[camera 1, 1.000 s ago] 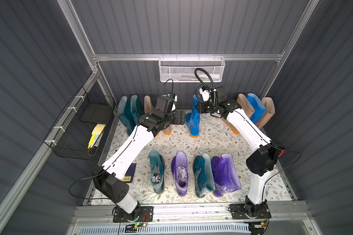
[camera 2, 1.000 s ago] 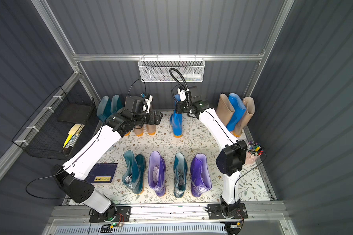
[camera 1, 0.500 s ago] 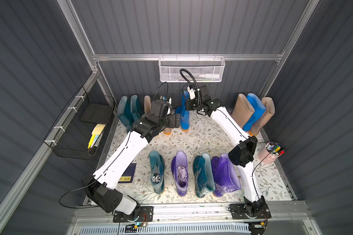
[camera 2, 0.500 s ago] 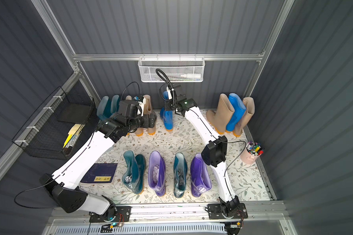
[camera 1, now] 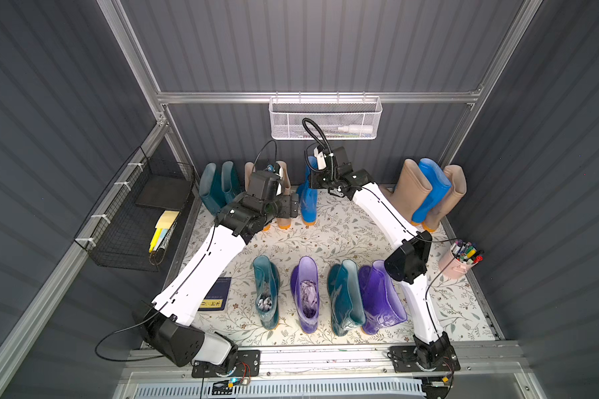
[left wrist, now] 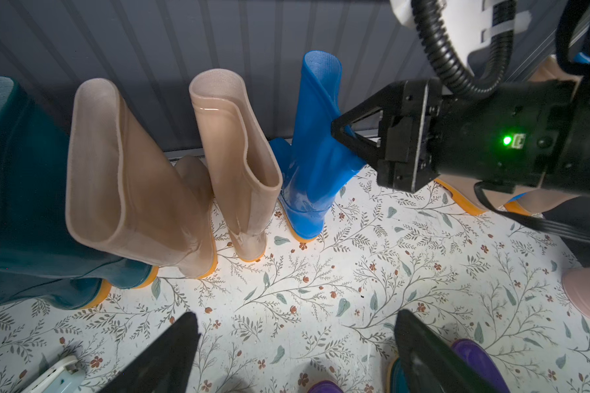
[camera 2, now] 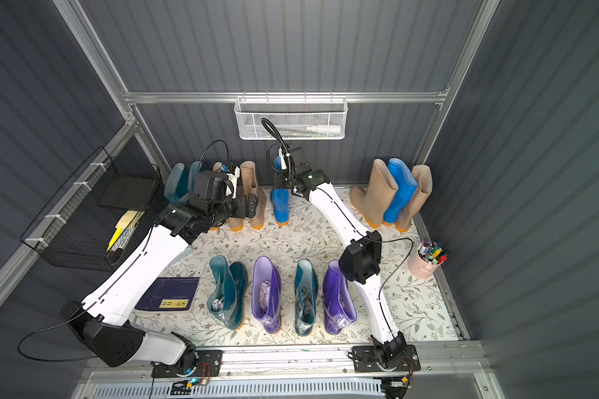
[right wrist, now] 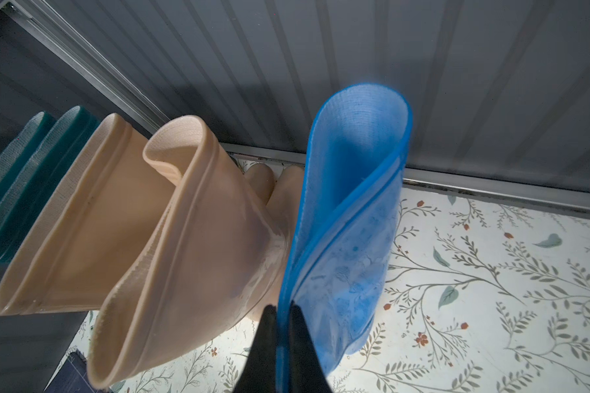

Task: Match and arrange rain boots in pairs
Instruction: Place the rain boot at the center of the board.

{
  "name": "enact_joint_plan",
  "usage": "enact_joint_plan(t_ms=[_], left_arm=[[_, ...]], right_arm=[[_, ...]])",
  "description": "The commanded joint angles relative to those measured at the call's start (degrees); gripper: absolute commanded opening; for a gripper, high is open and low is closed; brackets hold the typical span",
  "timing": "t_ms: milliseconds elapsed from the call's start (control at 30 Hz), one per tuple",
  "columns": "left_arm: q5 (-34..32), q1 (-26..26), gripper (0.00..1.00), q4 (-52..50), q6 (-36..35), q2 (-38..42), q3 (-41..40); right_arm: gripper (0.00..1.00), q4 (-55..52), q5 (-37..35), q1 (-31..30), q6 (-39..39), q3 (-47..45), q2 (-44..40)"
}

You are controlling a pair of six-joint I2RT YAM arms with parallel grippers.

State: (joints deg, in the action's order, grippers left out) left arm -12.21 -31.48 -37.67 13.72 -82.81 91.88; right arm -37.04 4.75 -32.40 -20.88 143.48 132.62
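Blue rubber rain boot point(right wrist: 351, 204), orange sole. It is standing upright at the back wall, just beside the beige pair point(left wrist: 184, 160). Its sole is sitting at the floral worktop point(camera 1: 343, 238), though whether its full weight is down is not clear.

Right jaws: these are pinching the blue boot's top rim, and the soft shaft is folding flat between them.

Left jaws: these are gaping wide and holding nothing, hovering low in front of the beige pair.

Partner: the second blue boot point(camera 1: 431, 190) is leaning in the far right corner, wedged between two beige boots point(camera 1: 410, 186).

Other stock:
- A dark teal pair point(camera 1: 217, 188) is standing at the back left.
- Teal and purple boots are alternating in the front row point(camera 1: 306, 293), so they are not paired.

Handling note, as a judgement:
- The step in hand is looking like setting this boot down as the start of a blue pair.
- The pinched rim is giving little control over the foot, so the shaft needs keeping vertical and the sole pressing flat before the pinch is let go.
- A gap is worth leaving on the open side for the partner.
- The neighbouring beige boot is touching or nearly touching, so any sideways pull is risking toppling it.
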Motion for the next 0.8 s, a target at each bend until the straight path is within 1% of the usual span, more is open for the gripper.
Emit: enact_joint_plan(t_ms=[0, 200, 667, 767], left_arm=[[0.47, 0.37, 0.92, -0.21, -0.54, 1.77, -0.73], [1.02, 0.46, 0.92, 0.23, -0.2, 1.65, -1.08], [0.93, 0.82, 0.92, 0.05, -0.18, 2.56, -1.88], [0.95, 0.83, 0.92, -0.03, 0.03, 2.57, -2.05]], right_arm=[[0.0, 6.45, 1.21, -0.81, -0.74, 3.12, -1.22], [0.0, 7.01, 2.75, -1.57, -1.93, 2.66, -1.42], [0.0, 8.08, 3.86, -3.1, -4.34, 2.59, -0.06], [0.08, 7.67, 3.64, -3.06, -4.42, 2.35, -0.08]])
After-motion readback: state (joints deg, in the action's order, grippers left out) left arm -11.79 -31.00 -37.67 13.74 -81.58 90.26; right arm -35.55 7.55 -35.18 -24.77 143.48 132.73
